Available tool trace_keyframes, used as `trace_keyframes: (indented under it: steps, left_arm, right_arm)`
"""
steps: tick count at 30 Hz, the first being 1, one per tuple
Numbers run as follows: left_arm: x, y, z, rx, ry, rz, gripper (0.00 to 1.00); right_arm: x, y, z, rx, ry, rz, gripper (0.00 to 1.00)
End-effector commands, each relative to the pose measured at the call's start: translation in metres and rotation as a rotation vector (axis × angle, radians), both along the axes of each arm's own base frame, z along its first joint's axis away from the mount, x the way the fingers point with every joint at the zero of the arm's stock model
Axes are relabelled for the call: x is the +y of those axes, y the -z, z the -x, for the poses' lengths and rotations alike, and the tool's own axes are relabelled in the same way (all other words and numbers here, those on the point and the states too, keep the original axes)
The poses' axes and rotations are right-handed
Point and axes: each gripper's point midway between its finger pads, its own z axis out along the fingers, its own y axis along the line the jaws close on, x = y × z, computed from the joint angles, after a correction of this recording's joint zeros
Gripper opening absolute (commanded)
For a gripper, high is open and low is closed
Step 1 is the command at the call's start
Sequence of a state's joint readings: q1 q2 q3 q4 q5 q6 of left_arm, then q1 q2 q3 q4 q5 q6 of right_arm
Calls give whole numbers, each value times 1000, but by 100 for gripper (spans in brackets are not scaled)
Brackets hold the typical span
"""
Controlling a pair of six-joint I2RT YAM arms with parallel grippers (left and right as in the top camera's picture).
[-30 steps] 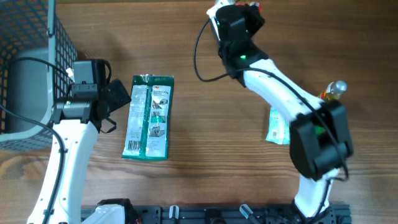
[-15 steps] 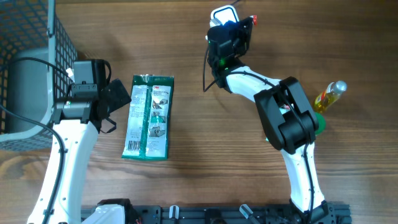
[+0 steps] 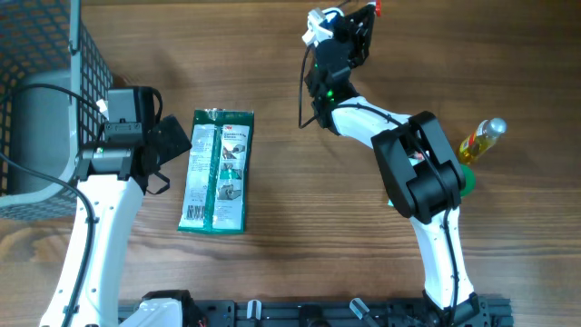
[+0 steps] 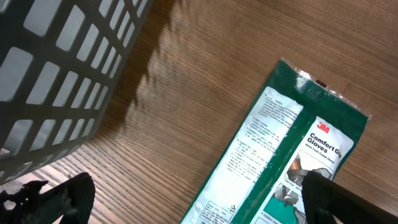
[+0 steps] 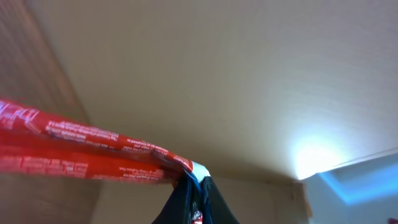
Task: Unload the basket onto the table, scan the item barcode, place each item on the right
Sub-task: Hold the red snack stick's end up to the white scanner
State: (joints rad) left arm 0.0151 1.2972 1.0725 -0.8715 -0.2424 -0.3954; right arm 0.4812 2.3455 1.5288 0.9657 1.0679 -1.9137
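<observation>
My right gripper [image 5: 194,188] clamps the red packet [image 5: 81,146] up at the far edge of the table [image 3: 290,263]; my left gripper [image 3: 172,143] stands open by the glove packet [image 3: 216,171]; I should rotate slowly, grip firm

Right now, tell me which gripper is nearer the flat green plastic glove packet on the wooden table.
Left. The open left gripper sits just beside the green glove packet, at its left edge; the right gripper is away at the far side of the table, shut on a red wrapper.

Robot lab bench staged as shop checkout, wooden table [image 3: 300,227], plastic basket [image 3: 87,45], glove pack [image 3: 218,171], red packet [image 5: 74,149]
</observation>
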Motion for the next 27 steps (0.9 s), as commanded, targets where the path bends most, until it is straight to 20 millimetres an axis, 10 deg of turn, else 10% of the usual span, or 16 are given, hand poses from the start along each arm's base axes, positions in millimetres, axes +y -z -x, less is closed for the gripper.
trace_keyframes:
  steps: [1, 9, 16, 27]
  left_arm:
    - [3, -4, -2, -13, -18, -7, 100]
    - [3, -4, -2, -13, -18, -7, 100]
    - [3, -4, -2, -13, -18, -7, 100]
    - [3, -4, -2, -13, -18, -7, 100]
  right_arm:
    - [5, 2, 2, -59, -3, -97, 4]
    - [8, 20, 36, 265, -9, -177, 4]
    - [12, 9, 126, 479, -40, -851, 4]
    - [25, 64, 212, 705, 471, -1691, 4]
